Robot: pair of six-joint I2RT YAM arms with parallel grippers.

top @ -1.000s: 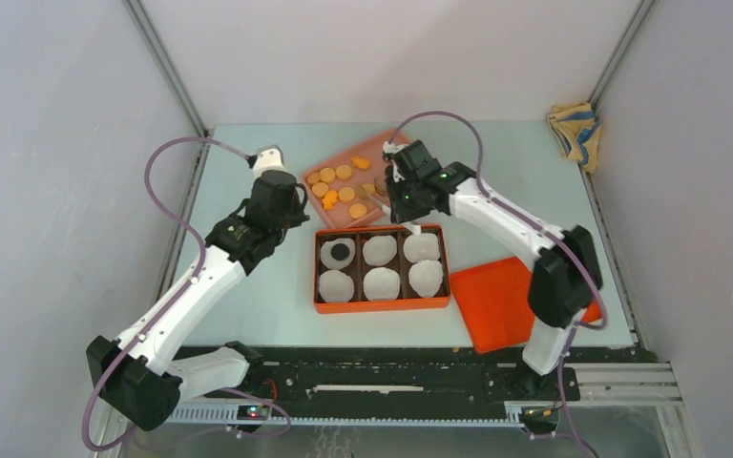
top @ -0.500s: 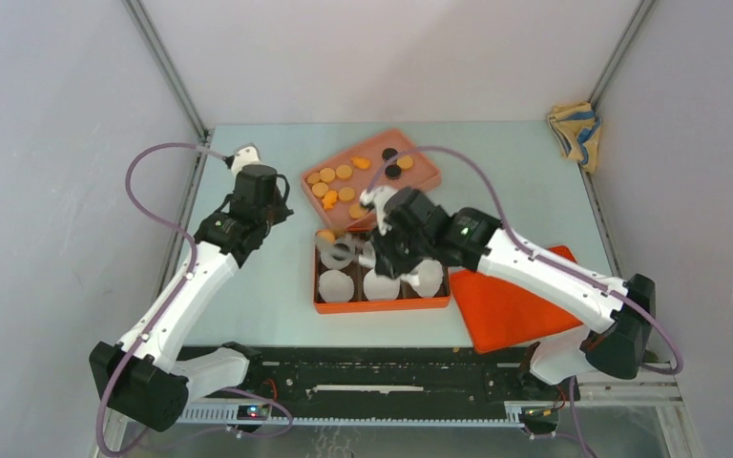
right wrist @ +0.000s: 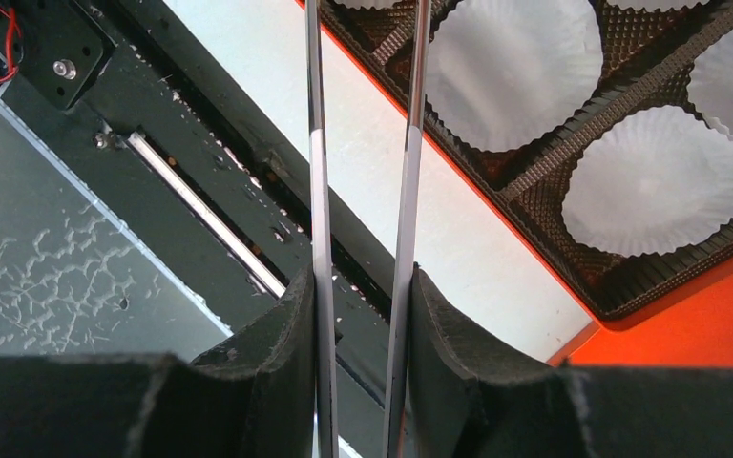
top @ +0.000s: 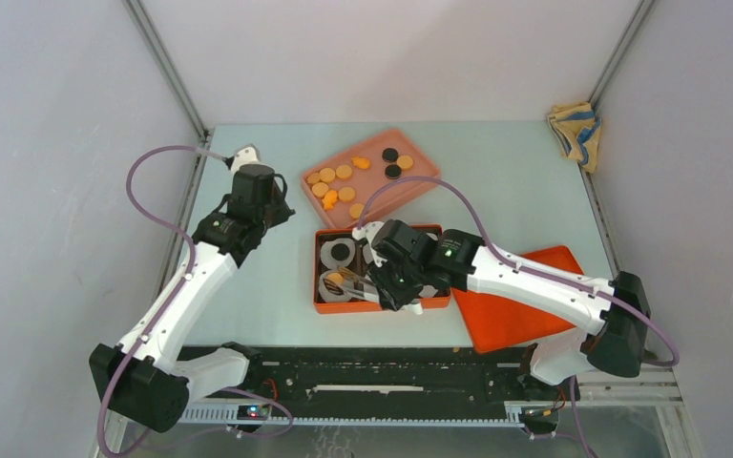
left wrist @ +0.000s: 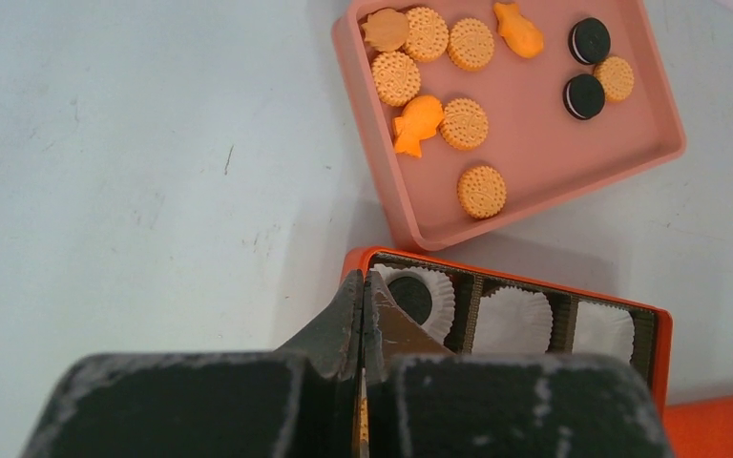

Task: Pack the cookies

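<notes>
Cookies (left wrist: 464, 123), mostly small round orange biscuits with two fish-shaped ones and two black sandwich rounds among them, lay loose in a shallow pink rectangular tray (left wrist: 544, 153) at the far side of the pale green tabletop (top: 277, 305).

We saw a flat orange lid (top: 506, 320) lying on the table just right of the box, partly under the right arm. The orange rectangular box (top: 344, 307), with its dark six-compartment insert, sat just nearer to us than the tray. Every compartment we could see was lined with a white crinkled paper cup (right wrist: 515, 67). The far-left cup held one black cookie (left wrist: 410, 300). The two cups beside it in the far row were empty, as were those in the right wrist view.

The right gripper (right wrist: 361, 286) was clamped on a pair of thin metal tongs (right wrist: 317, 143), whose arms reached over the box's near-left compartment. We could not tell whether their tips held anything. The left gripper (left wrist: 363, 301) was fully closed on nothing, near the box's far-left corner.
</notes>
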